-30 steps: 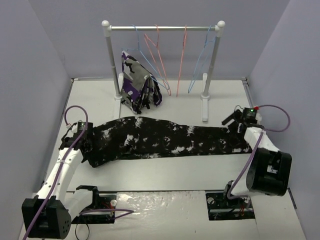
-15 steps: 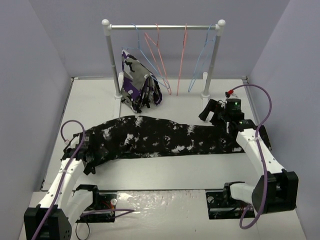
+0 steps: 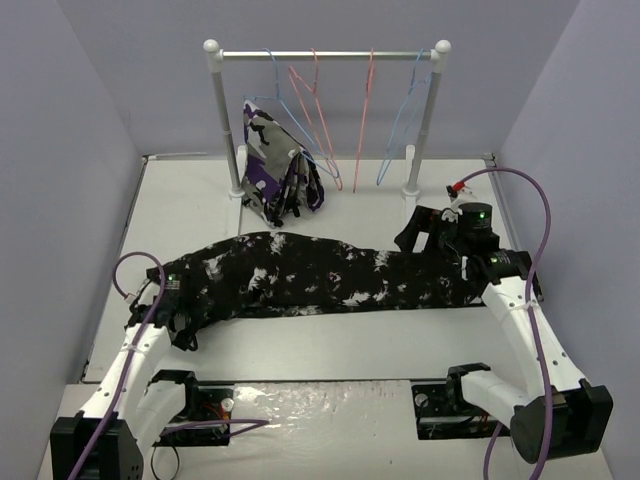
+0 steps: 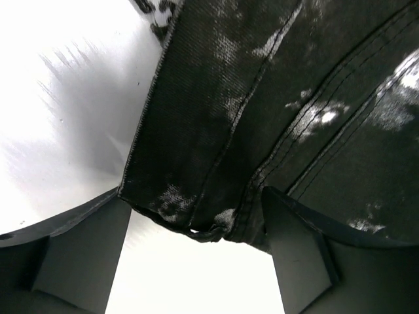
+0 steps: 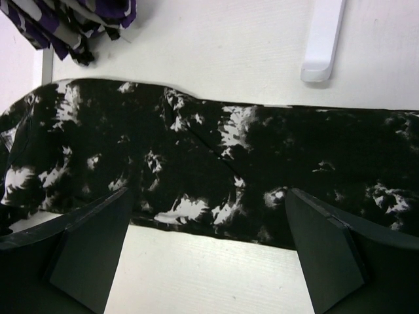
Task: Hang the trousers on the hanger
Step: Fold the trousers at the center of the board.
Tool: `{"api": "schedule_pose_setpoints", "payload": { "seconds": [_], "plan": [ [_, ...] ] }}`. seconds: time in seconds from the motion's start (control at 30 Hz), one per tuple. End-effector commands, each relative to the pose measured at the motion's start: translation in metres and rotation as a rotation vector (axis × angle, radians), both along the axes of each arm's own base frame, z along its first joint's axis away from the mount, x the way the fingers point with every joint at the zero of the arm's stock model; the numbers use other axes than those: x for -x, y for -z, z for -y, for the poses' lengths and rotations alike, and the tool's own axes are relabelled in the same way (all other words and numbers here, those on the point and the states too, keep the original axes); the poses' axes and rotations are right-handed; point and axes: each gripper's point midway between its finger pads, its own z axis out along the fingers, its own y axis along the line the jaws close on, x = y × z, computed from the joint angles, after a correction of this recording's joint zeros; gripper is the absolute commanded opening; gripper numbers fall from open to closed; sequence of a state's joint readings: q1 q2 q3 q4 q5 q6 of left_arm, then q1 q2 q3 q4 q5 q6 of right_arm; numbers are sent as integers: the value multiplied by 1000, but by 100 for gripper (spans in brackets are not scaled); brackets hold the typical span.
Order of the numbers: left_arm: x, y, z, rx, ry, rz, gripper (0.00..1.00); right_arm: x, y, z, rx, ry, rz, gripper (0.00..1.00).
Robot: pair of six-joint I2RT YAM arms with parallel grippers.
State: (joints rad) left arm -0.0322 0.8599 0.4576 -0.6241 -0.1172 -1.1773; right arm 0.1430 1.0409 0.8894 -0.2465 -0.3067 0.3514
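Observation:
The trousers point(image 3: 320, 282), black with white splotches, lie flat across the table from left to right. My left gripper point(image 3: 183, 325) sits low at their left end. In the left wrist view its jaws point(image 4: 195, 216) stand apart with the hem of the trousers point(image 4: 275, 98) just between the fingertips, not pinched. My right gripper point(image 3: 418, 232) hovers open above the right part of the trousers point(image 5: 216, 163). Nothing lies between the jaws of the right gripper point(image 5: 208, 196). A bare light-blue hanger point(image 3: 403, 125) hangs at the right of the rail.
A white rack point(image 3: 215, 120) stands at the back, with one foot point(image 5: 321, 46) close beyond the trousers. A purple, white and black garment point(image 3: 280, 170) hangs on it at the left, beside pink-red hangers point(image 3: 312, 110). Walls close in both sides.
My left gripper slid toward the near edge along the trousers' left end and narrowed a little. My right gripper rose and swung left from the right end, opening wider.

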Motion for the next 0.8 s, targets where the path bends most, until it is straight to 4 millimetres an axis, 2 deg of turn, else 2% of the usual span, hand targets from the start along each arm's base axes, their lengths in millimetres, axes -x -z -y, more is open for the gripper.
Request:
{"api": "schedule_pose_setpoints", "payload": {
  "seconds": [0.0, 0.1, 0.17, 0.23, 0.3, 0.5, 0.57, 0.67, 0.77],
  "plan": [
    [-24, -27, -17, -71, -68, 120, 52, 2, -19, -8, 31, -60, 54, 100],
    [-30, -46, -24, -111, -75, 167, 18, 4, -18, -9, 59, -66, 57, 100],
    [-37, -60, -29, -141, -70, 198, 3, 5, -18, -11, 68, -74, 58, 100],
    [-53, -89, -32, -171, -57, 264, 0, 5, -19, -11, 77, -74, 62, 100],
    [-70, -109, -34, -212, -7, 291, 0, 5, -19, -9, 90, -66, 61, 100],
    [-131, -201, -43, -396, 177, 380, 0, 8, -17, -8, 114, -65, 60, 100],
    [-146, -216, -43, -445, 248, 409, 0, 9, -16, -7, 119, -65, 62, 100],
    [-156, -212, -55, -478, 310, 416, 0, 11, -14, -3, 134, -54, 61, 100],
    [-156, -186, -69, -473, 356, 399, 0, 13, -13, 0, 143, -47, 60, 100]
  ]
}}
